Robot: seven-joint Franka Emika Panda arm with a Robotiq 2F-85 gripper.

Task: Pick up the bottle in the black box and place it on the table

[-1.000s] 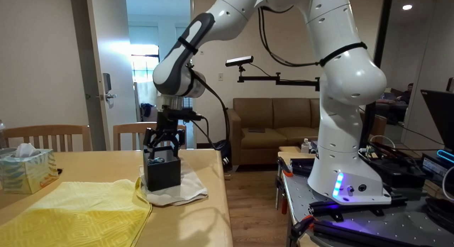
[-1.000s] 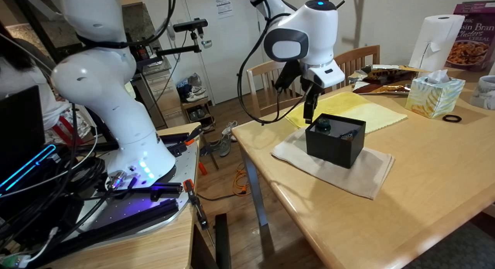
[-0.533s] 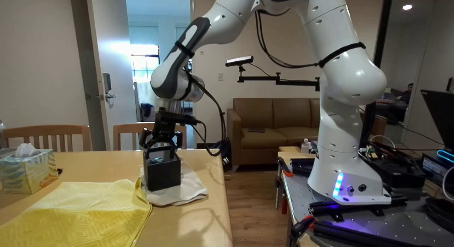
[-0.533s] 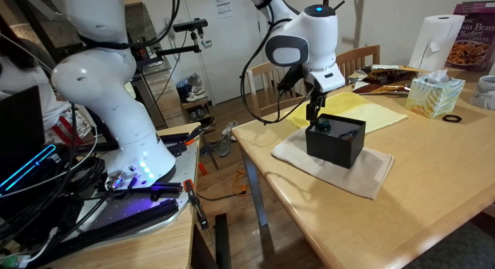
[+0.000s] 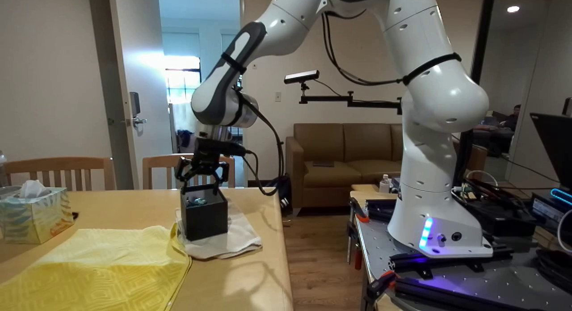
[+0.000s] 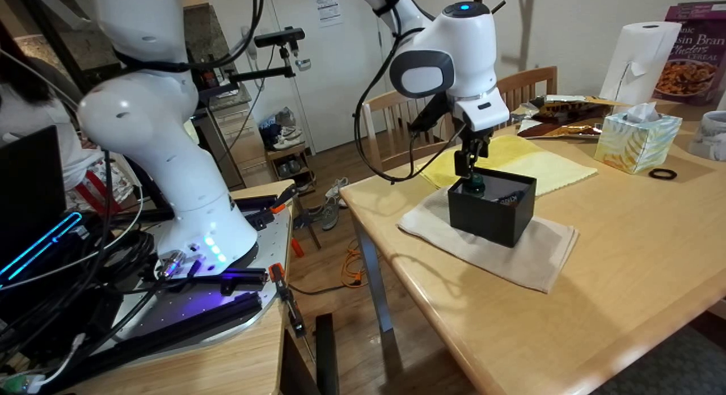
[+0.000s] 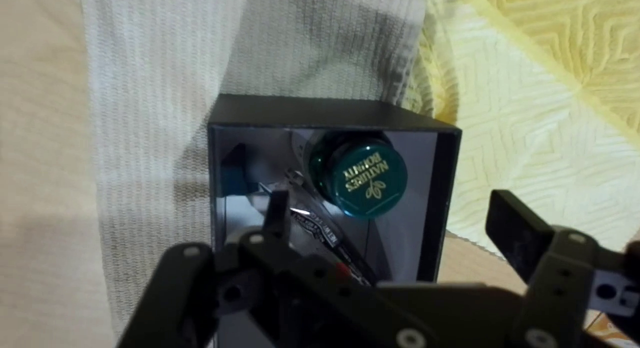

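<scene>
The bottle is dark green with a green "Nature's Bounty" cap (image 7: 370,180), standing inside the open black box (image 7: 320,113). It also shows in both exterior views (image 5: 199,201) (image 6: 473,185); its lower part is hidden by the box walls. The box (image 5: 205,224) (image 6: 482,222) rests on a beige cloth on the wooden table (image 6: 635,253). My gripper (image 5: 199,189) is open and empty just above the box. In the wrist view the gripper (image 7: 392,210) has its left finger over the box's opening and its right finger beyond the box's right wall. The bottle's cap lies ahead of the fingertips.
A dark wrapper (image 7: 325,233) lies beside the bottle in the box. The beige cloth (image 6: 544,259) and a yellow cloth (image 5: 103,266) lie on the table. A tissue box (image 6: 638,139), black ring (image 6: 662,173), paper towel roll (image 6: 638,66) and cereal box (image 6: 689,66) stand farther off.
My gripper has shifted slightly farther over the box, away from the robot base, in the last half second. The box and bottle have not visibly moved.
</scene>
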